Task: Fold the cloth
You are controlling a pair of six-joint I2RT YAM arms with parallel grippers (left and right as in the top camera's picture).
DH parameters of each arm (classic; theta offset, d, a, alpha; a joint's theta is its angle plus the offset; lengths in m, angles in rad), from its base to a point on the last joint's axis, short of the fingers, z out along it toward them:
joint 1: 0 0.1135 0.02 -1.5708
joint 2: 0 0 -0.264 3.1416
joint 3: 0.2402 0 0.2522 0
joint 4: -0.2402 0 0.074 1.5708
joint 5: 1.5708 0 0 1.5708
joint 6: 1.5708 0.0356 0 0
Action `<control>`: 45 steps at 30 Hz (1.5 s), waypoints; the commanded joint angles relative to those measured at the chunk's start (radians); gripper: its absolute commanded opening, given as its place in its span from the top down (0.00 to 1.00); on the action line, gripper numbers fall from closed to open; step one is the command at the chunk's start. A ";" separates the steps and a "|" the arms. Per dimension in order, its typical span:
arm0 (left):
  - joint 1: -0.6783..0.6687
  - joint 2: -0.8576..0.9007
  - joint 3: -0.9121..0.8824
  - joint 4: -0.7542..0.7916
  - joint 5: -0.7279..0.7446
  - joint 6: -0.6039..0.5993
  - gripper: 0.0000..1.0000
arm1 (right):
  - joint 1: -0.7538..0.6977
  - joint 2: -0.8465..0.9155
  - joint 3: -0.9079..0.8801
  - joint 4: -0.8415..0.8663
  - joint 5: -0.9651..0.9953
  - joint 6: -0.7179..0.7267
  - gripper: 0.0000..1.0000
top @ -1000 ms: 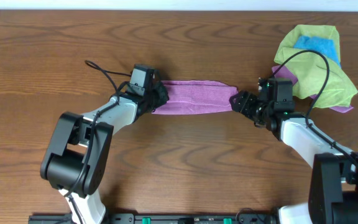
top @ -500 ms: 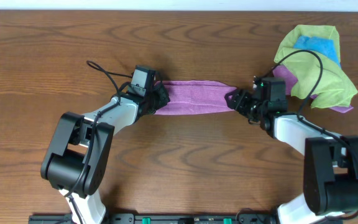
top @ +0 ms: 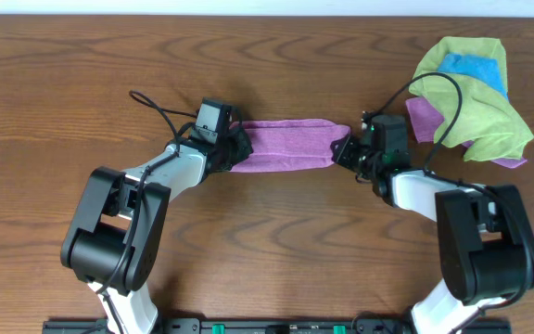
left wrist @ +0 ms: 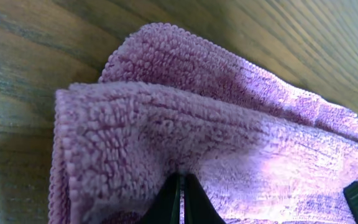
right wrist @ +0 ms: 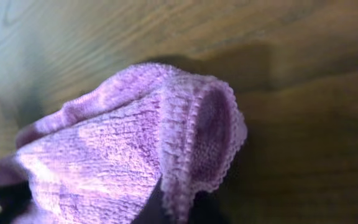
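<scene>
A purple cloth (top: 287,145) lies as a narrow folded band across the middle of the wooden table. My left gripper (top: 237,148) is shut on the band's left end; in the left wrist view the dark fingertips (left wrist: 180,198) pinch the stacked purple layers (left wrist: 185,137). At the band's right end my right gripper (top: 346,151) is shut on the cloth. The right wrist view shows the hemmed purple edge (right wrist: 197,134) bunched between its dark jaws at the bottom of the frame.
A heap of other cloths, green (top: 485,102), blue (top: 476,67) and purple (top: 423,119), lies at the back right, close behind the right arm. Bare wood table (top: 276,241) surrounds the band. A black cable (top: 156,107) loops over the left arm.
The right gripper has moved left onto the band's right end and shut on it. The left gripper has kept its hold without moving.
</scene>
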 commanded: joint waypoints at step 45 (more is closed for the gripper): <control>0.071 -0.098 0.019 -0.069 0.061 0.071 0.94 | 0.338 -0.044 0.286 -0.218 0.147 -0.258 0.99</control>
